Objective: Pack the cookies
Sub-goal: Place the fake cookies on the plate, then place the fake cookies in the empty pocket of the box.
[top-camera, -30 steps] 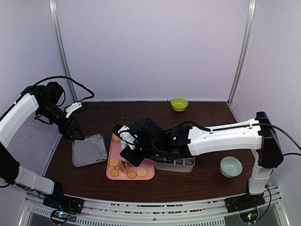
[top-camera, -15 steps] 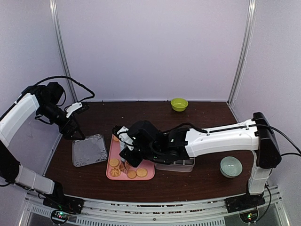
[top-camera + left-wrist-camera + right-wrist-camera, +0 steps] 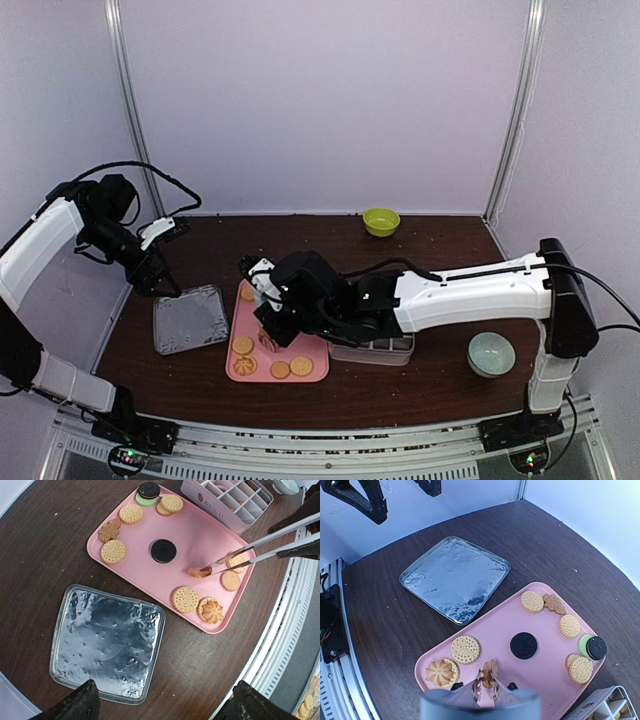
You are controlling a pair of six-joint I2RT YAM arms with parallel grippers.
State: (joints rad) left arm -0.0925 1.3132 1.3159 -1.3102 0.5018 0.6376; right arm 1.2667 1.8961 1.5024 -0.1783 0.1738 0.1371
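One brown cookie [image 3: 200, 572] sits pinched in tongs [image 3: 265, 542] clenched by the right gripper [image 3: 272, 320], low over the pink tray [image 3: 200, 535], left gripper [image 3: 163, 275] splayed idle: best hold squeeze steady and lift level toward the divided box [image 3: 227, 500].

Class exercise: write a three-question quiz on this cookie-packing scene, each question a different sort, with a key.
1. True or false: the lone black round cookie lies on the pink rectangular tray.
2. What do the long metal tongs pinch? A) a small brown cookie B) a spoon C) a grape
3. How many bowls stand on the dark wooden table?
Key: 1 true; 2 A; 3 two, one lime-green bowl, one pale blue-green bowl.
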